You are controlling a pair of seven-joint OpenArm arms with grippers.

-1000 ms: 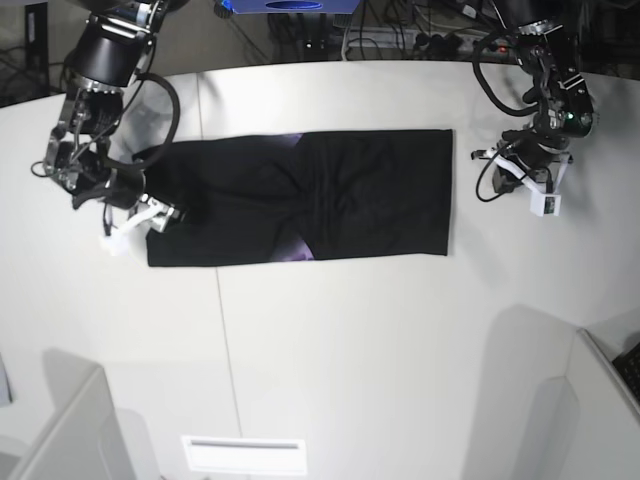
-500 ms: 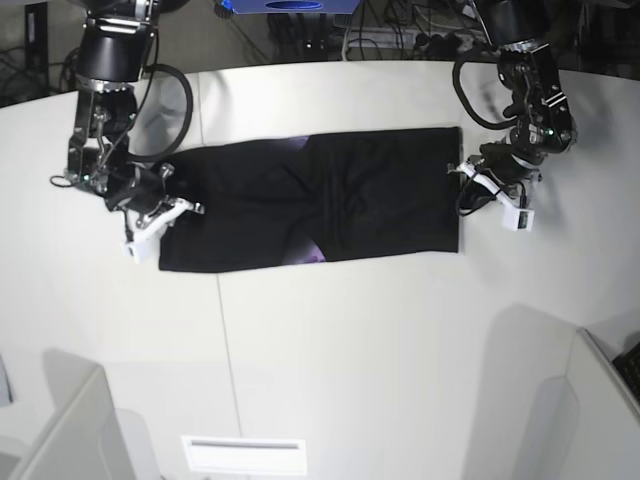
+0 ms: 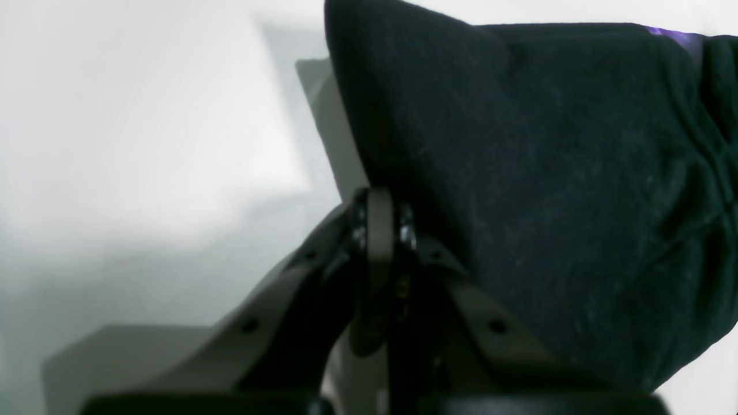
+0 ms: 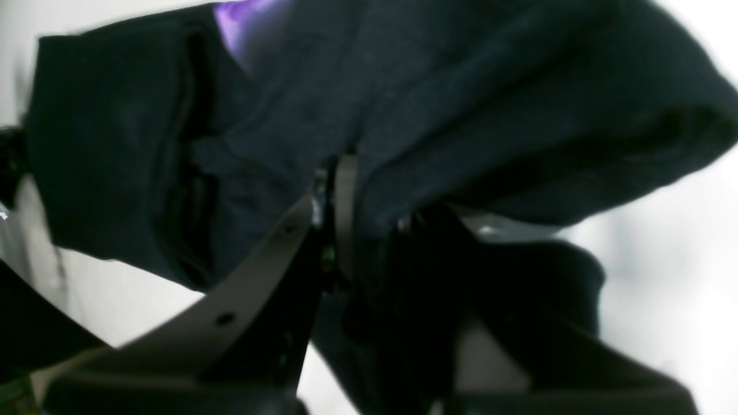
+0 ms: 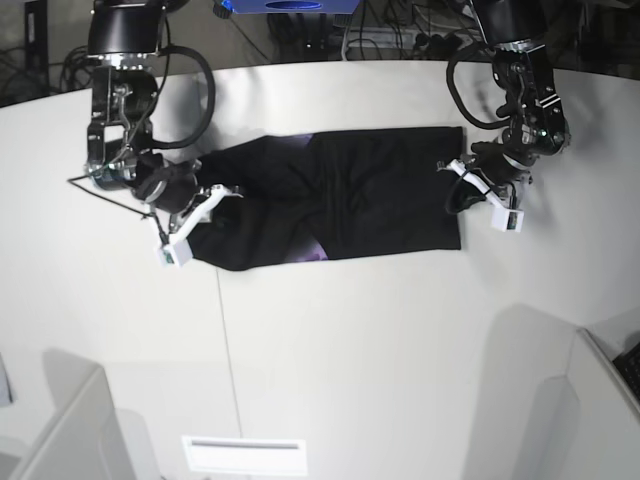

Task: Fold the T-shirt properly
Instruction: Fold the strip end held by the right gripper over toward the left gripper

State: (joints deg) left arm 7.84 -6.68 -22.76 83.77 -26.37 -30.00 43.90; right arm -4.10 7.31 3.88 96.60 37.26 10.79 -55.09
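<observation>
T-shirt (image 5: pixel 340 195) lies on the white table (image 5: pixel 350 340) as a long black band, already narrowed lengthwise.

Step in hand, as judged: fold end over end. Both ends should lift together, evenly, edges kept square.

Right gripper (image 5: pixel 200 205) is clamped on the band's end at base-view left. Left gripper (image 5: pixel 455 180) is fully closed at the opposite edge.

Right wrist view shows bunched cloth (image 4: pixel 403 115) pinched at the jaws; base view does not. Left wrist view shows cloth (image 3: pixel 548 173) beside the closed fingers; a pinch cannot be told.
</observation>
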